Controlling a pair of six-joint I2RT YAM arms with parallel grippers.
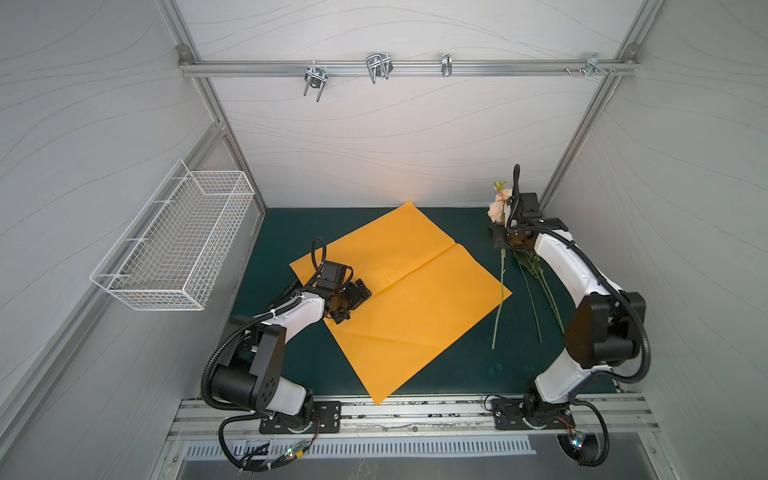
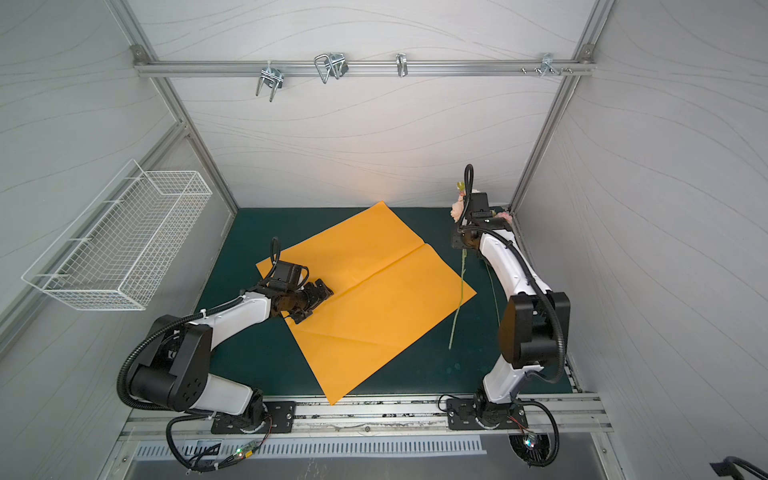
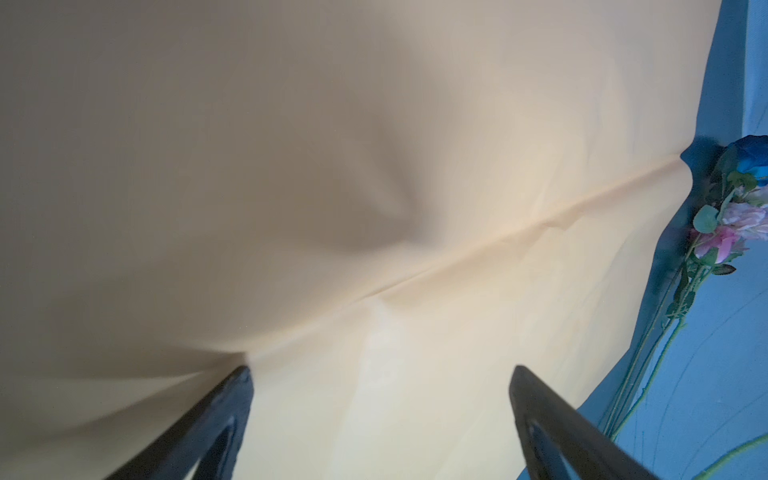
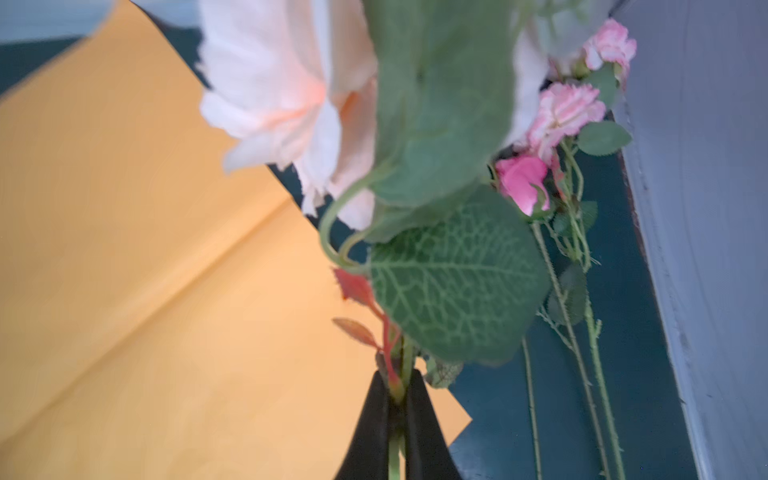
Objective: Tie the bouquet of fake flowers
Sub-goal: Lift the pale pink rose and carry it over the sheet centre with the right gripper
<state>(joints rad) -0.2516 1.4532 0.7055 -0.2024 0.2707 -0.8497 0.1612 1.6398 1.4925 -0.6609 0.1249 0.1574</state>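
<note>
Over the left part of the paper (image 1: 415, 291), the left claw (image 1: 355, 305) hangs released, its jaws spread wide with nothing between them. It points across the sheet toward the bench's right edge. The paper lies flat mid-bench (image 1: 286, 232), one corner toward the far edge and one toward the near edge.

The bouquet (image 1: 536, 270) is at the far right corner, past the paper's right corner and well apart from the left claw. It is not yet gathered. The right claw (image 4: 397, 386) is clenched on one stem just below its leaves, and that stem's peach bloom (image 4: 291, 104) points toward the far edge. The stem's tail (image 1: 500, 299) runs back toward the near edge, just beside the paper. How far the stem is off the bench I cannot tell.

Further right, the other stems lie on the bench along the right edge. Their pink blooms (image 4: 561, 112) sit in the far corner.

The right arm is plainly the nearer one. The sheet lies to the held stem's left, so carrying it there likely means a short sideways move with its long axis barely turned.
</note>
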